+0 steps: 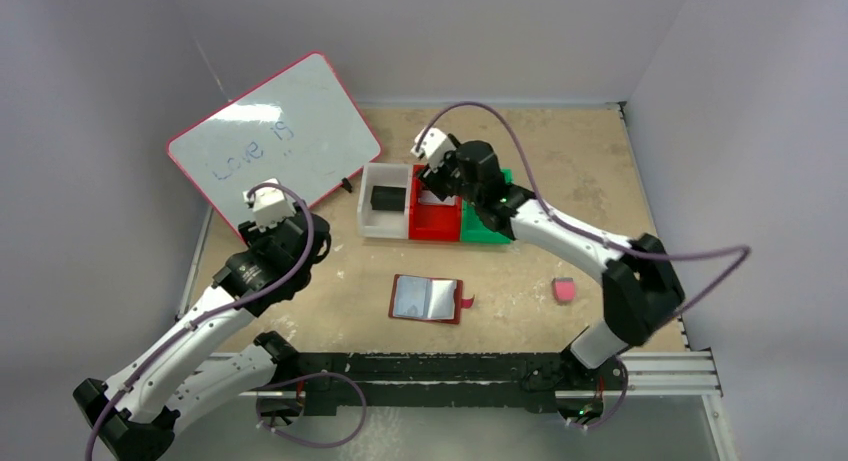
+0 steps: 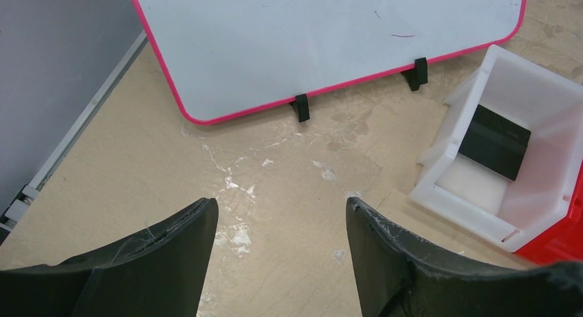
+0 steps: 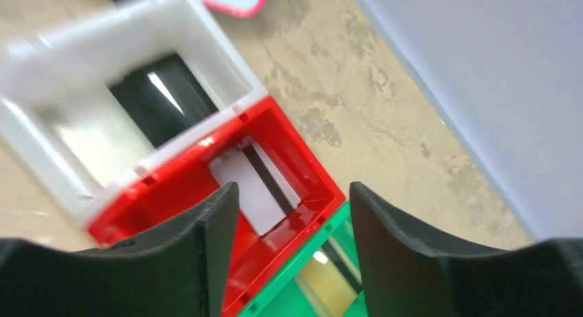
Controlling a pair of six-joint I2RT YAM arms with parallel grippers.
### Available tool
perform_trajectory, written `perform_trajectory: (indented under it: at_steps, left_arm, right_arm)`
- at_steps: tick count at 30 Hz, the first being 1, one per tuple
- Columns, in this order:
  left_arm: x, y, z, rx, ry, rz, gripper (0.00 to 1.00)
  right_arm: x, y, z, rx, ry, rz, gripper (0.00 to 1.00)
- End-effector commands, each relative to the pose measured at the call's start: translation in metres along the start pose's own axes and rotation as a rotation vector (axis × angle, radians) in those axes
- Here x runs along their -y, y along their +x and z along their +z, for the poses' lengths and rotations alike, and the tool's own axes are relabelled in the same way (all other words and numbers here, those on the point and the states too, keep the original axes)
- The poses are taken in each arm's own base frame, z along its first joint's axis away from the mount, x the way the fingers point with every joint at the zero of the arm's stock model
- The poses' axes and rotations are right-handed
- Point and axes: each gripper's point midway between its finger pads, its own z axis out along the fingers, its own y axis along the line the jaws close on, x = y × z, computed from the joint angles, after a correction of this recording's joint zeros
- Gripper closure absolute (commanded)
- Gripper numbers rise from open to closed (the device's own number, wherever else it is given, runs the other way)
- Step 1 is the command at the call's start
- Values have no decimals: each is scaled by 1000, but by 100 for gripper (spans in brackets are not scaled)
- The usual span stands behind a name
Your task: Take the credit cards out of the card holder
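Silver-grey card [image 3: 251,190] lies in red bin [image 3: 313,176] — right gripper [image 3: 294,193] just above, jaws apart, nothing between. Lift straight up, clear of bin walls, before swinging toward card holder [image 1: 428,299], unfolded mid-table. Left gripper [image 2: 282,217] — jaws spread, empty, near whiteboard [image 2: 330,42].

Soft, even light from above, shadows faint on my table [image 1: 560,151]. Glare whitens the whiteboard [image 1: 290,131] and the card holder [image 1: 430,299]. My right wrist view is blurred, the white bin [image 3: 103,31] worst; left is sharp.
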Motion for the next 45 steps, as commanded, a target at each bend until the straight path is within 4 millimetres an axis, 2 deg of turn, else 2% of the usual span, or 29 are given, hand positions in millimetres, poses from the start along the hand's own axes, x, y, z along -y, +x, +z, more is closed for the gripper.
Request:
perform_trajectory:
  at_steps: [1,3,7,10,12,15,19,24,26,29,34,37,45]
  left_arm:
    - [5,-12,-2,23,10,-36,32]
    - [7,-11,-1,19,13,-29,32]
    - [9,-9,1,10,11,-15,32]
    - [9,-8,1,8,10,-10,32]
    - [9,-8,1,8,11,-10,32]
    - [12,-6,2,0,19,-5,32]
    - [14,-3,4,-12,18,9,32]
    - [14,-2,4,-16,14,15,32]
    - [14,-1,4,-16,13,14,32]
    - [13,-1,5,-14,7,16,32]
    - [12,-3,4,-8,3,12,32]
    - [11,-3,4,-5,2,10,32]
    - [11,-4,3,-2,5,2,33]
  right_arm:
    - [11,-45,-55,135,44,551,32]
    - [-7,-32,-69,62,-1,721,31]
    - [-58,-17,-91,39,-192,911,37]
    - [-69,-2,-100,3,-197,978,60]
    - [-86,-1,-108,-6,-264,1043,64]
    - [-121,0,-119,-16,-362,1097,61]
    - [-165,7,-120,-141,-316,1088,52]
    - [-182,35,-115,-285,-129,1082,45]
    - [-184,39,-114,-316,-70,1052,34]
    - [-190,41,-112,-339,-30,1008,31]
    - [-205,44,-105,-375,-19,974,31]
    - [-214,55,-101,-418,10,952,33]
    - [-227,60,-89,-482,81,945,32]
